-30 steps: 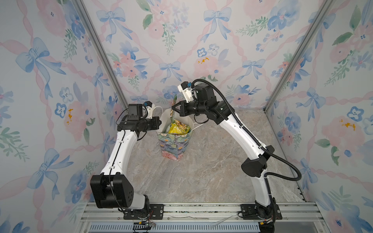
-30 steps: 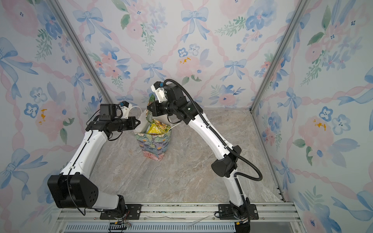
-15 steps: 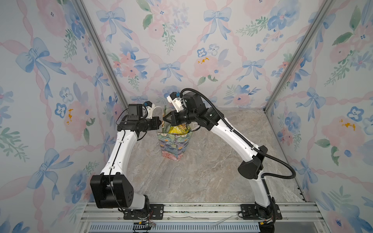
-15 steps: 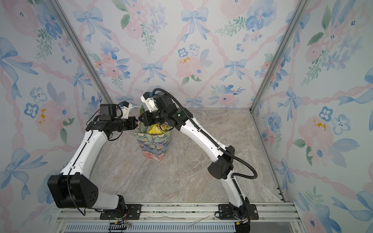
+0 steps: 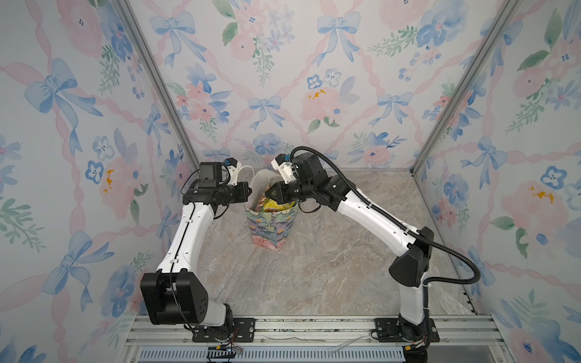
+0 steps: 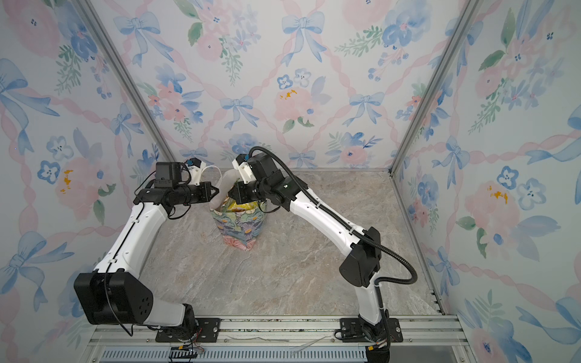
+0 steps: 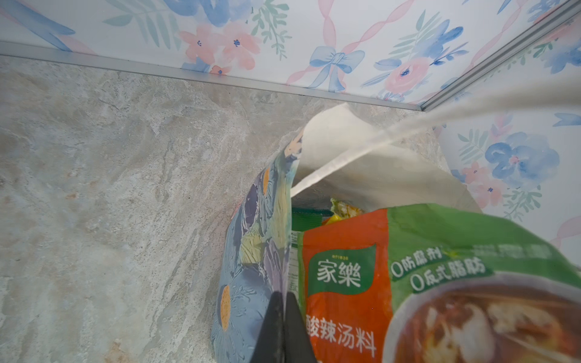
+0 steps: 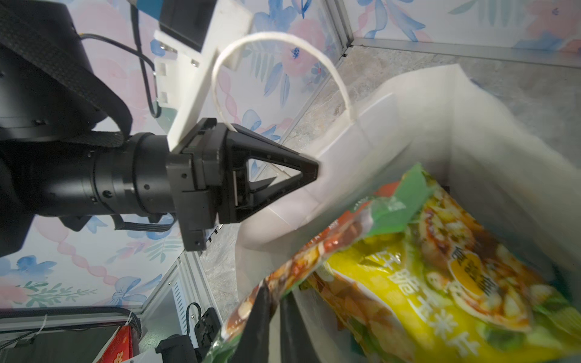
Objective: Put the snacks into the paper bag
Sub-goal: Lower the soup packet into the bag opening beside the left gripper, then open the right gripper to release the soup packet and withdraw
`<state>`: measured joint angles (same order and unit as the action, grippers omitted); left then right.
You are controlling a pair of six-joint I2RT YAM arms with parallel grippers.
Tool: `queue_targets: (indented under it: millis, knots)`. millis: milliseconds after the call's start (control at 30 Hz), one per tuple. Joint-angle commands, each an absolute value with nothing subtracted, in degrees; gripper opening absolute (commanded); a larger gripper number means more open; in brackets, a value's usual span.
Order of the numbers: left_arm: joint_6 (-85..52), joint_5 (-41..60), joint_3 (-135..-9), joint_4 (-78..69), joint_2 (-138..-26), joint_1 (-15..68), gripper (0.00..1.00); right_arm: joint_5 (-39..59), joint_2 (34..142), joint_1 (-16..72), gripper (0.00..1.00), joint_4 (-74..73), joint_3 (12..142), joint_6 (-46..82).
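The paper bag (image 5: 272, 226) (image 6: 242, 224) stands upright near the back of the marble floor. My left gripper (image 5: 250, 190) (image 6: 217, 190) (image 7: 284, 297) is shut on the rim of its left wall (image 7: 251, 251) and holds the mouth wide. My right gripper (image 5: 266, 195) (image 6: 229, 194) (image 8: 276, 298) is at the bag mouth. Its fingers stand slightly apart, and the edge of an orange-green packet (image 7: 345, 251) (image 8: 390, 204) lies across their tips. A yellow packet (image 8: 424, 283) (image 5: 273, 204) lies inside the bag below it. Other snacks are hidden.
A white cord handle (image 8: 283, 37) arches over the left gripper (image 8: 314, 176). The flowered back wall (image 5: 283, 94) stands close behind the bag. An aluminium rail (image 5: 283, 327) with both arm bases runs along the front edge.
The right gripper swung left over the bag and came down to its mouth with the orange-green packet. Its fingers have begun to part. The left gripper kept hold of the rim.
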<state>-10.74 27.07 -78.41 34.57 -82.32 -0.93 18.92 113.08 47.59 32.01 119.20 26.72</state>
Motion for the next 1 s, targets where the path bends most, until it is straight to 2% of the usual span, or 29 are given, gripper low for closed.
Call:
queue_targets:
  millis: [0,300,600,700,833,867,900,967]
  knots:
    - [-11.4,28.6,-78.8,34.9,-81.0,-1.0,0.00,13.3,109.0,45.7,0.20,32.6,115.9,26.0]
    - [-11.7,28.7,-79.2,34.9,-81.5,-0.7,0.00,7.5,106.0,43.8,0.40,35.0,113.0,22.7]
    - [-11.8,28.6,-79.4,34.9,-81.8,-0.5,0.00,5.9,104.5,44.4,0.65,34.9,114.9,19.2]
    - [-11.9,28.4,-79.7,34.9,-81.8,-0.4,0.00,3.0,102.3,44.3,0.76,34.4,113.6,16.6]
    - [-12.1,27.7,-79.8,34.9,-82.1,-0.5,0.00,-2.9,97.3,43.8,0.97,30.6,109.0,13.5]
    - [-12.2,27.6,-79.8,34.9,-82.0,-0.4,0.01,-4.3,95.6,43.6,0.97,28.9,107.4,12.8]
    - [-12.3,27.4,-79.9,34.9,-82.1,-0.4,0.07,-5.1,95.2,43.3,0.97,27.5,106.0,12.2]
    - [-12.5,27.3,-80.1,34.9,-82.0,-0.4,0.30,-6.7,91.4,42.2,0.96,25.2,103.4,11.6]
